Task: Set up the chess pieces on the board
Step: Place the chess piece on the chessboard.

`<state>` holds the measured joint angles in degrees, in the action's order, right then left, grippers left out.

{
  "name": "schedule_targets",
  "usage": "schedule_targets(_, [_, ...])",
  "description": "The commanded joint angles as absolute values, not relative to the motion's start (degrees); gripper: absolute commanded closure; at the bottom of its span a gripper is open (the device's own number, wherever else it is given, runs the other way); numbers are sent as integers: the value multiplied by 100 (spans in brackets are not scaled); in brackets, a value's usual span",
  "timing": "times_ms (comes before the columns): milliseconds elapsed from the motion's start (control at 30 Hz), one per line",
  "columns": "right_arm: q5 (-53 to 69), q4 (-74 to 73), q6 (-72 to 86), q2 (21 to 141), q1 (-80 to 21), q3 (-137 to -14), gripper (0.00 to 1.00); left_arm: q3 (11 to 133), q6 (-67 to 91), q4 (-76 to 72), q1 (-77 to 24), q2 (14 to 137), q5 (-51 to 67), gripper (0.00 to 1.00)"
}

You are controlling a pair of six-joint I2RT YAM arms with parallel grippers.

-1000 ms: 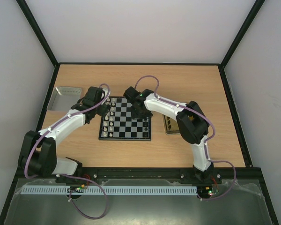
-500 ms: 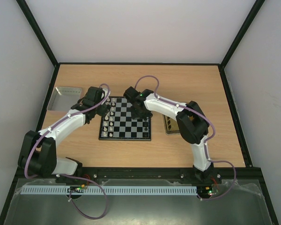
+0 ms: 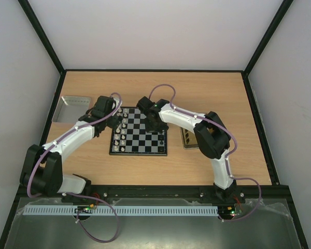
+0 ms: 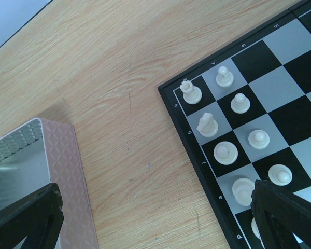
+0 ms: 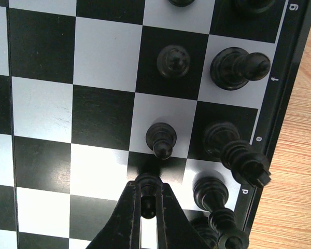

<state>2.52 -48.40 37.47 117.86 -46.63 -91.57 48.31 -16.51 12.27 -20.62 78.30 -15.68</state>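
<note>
We are reading the scene from the left. A silver tray point(image 3: 71, 108) is lying at the left side of the table point(image 3: 145, 88), apart from the board point(image 3: 140, 141). The left gripper point(image 3: 114, 122) is hanging over the bare wood between the two. Its fingers point(image 4: 31, 220) are spread wide and gripping nothing, and the board's left edge is passing under its right finger.

The board is showing as a small black-and-white checkered square in a dark frame, lying flat at mid-table. The chess pieces are looking tiny against the fingers. The white pieces point(image 4: 240, 102) are standing in two columns along the left edge. A rook point(image 4: 191, 92) is sitting in the corner square with a knight point(image 4: 208, 124) next to it, and pawns are filling the neighbouring column.

The right gripper point(image 5: 147, 189) is reaching down over the board's right side and is clenched on a black pawn point(image 5: 147, 180), which is sitting upright between the fingertips in the second column from the frame. We cannot tell whether its base is touching the square. The other black pieces point(image 5: 174, 61) are standing along that edge, the taller ones against the frame.

A yellow tray point(image 3: 189, 140) is lying just beside the board's right edge, partly hidden under the right arm.
</note>
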Motion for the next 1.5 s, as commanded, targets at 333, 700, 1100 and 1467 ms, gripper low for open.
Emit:
schedule_targets(333, [61, -5013, 3749, 11848, -4706, -9108, 98, 4764, -1707, 1160, -2082, 7823, -1617, 1])
schedule_targets(700, [109, -4993, 3738, 11865, -4704, -9089, 97, 4756, -1714, 1151, -2079, 7825, -1618, 1])
schedule_targets(1100, [136, -4977, 3720, 11864, -4703, -8960, 90, 4746, -1715, 1151, -2075, 7822, -1617, 1])
schedule_targets(1467, [215, -4940, 3718, 11863, -4703, -8958, 89, 4746, -1720, 1138, -2077, 7846, -1617, 1])
